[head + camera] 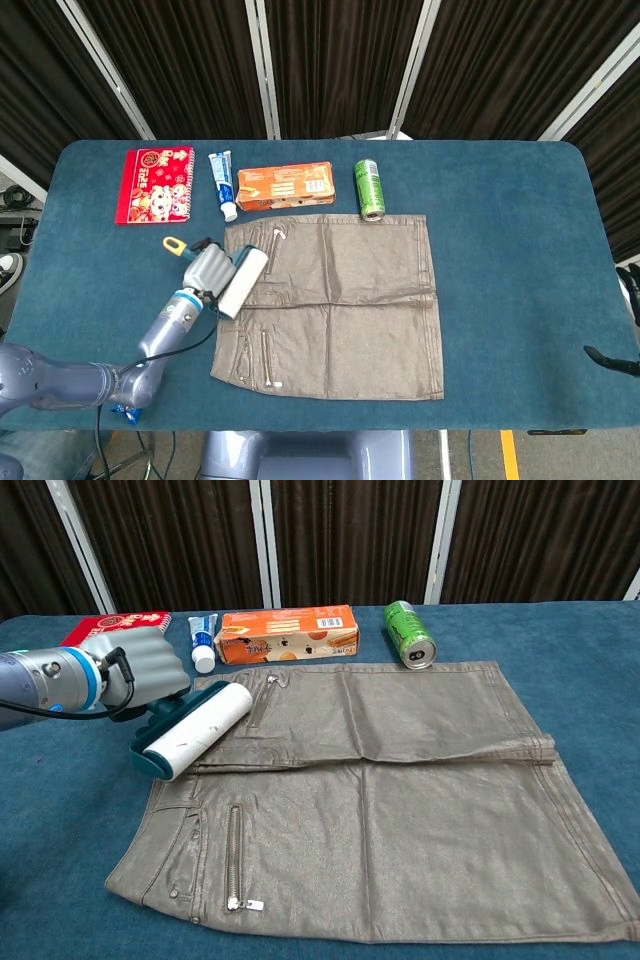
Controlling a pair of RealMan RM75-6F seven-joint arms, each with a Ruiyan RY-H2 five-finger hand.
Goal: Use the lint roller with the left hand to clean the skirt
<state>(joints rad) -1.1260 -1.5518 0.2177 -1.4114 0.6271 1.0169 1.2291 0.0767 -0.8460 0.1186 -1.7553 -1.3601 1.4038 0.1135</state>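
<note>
I see the skirt [335,302] mid-table with the lint roller [197,729] in my left hand [140,674] at its left edge, and behind it, left to right, a notebook [155,185], toothpaste tube [222,183], box [285,186] and can [369,188].

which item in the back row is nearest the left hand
The red notebook, leftmost in the row, partly hidden behind the left hand.

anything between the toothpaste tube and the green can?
Yes: the orange box lies between the toothpaste tube and the green can, clear in head view.
</note>
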